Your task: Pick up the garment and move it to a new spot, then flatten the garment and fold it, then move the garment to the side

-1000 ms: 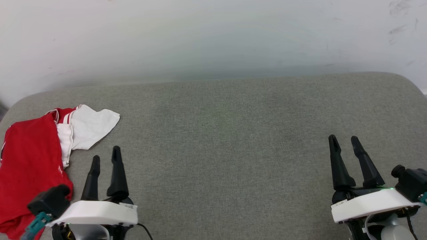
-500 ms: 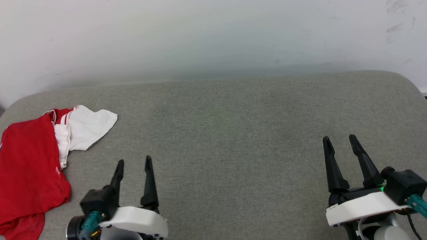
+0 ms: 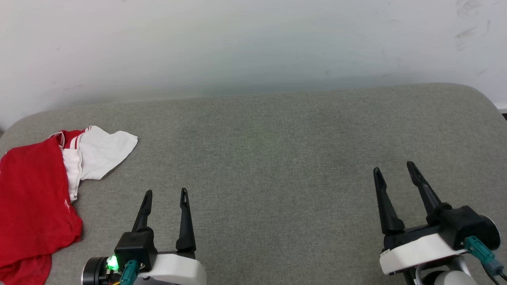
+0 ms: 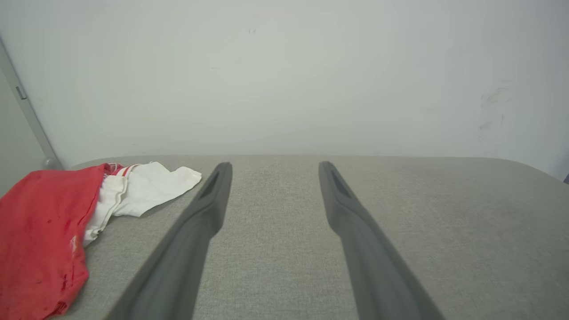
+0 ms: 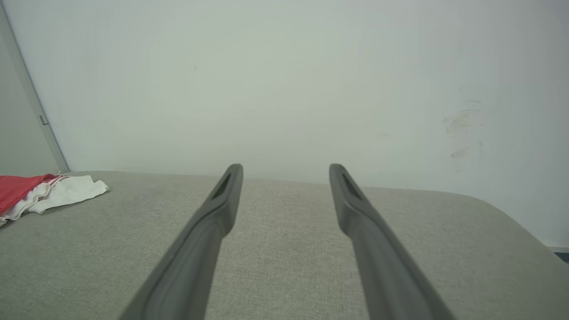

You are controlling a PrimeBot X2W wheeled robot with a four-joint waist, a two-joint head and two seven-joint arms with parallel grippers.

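Note:
The garment (image 3: 33, 202) lies bunched at the far left of the grey cushioned surface (image 3: 277, 158), red body folded over with a white sleeve and red-white trim sticking out to the right. The left wrist view has the garment (image 4: 44, 235) at its left, and the right wrist view catches the garment (image 5: 49, 191) at its far left. My left gripper (image 3: 166, 194) hovers open and empty to the right of the garment, apart from it. My right gripper (image 3: 394, 171) stands open and empty at the lower right, far from the cloth.
A pale wall (image 3: 253, 47) rises directly behind the surface. The surface's rounded corners (image 3: 481, 95) drop away at both back ends. A grey vertical strip (image 4: 26, 106) runs along the wall at the left.
My left gripper has drawn away from the garment, moving right and toward me. My right gripper has shifted slightly left and turned. The garment lies as before.

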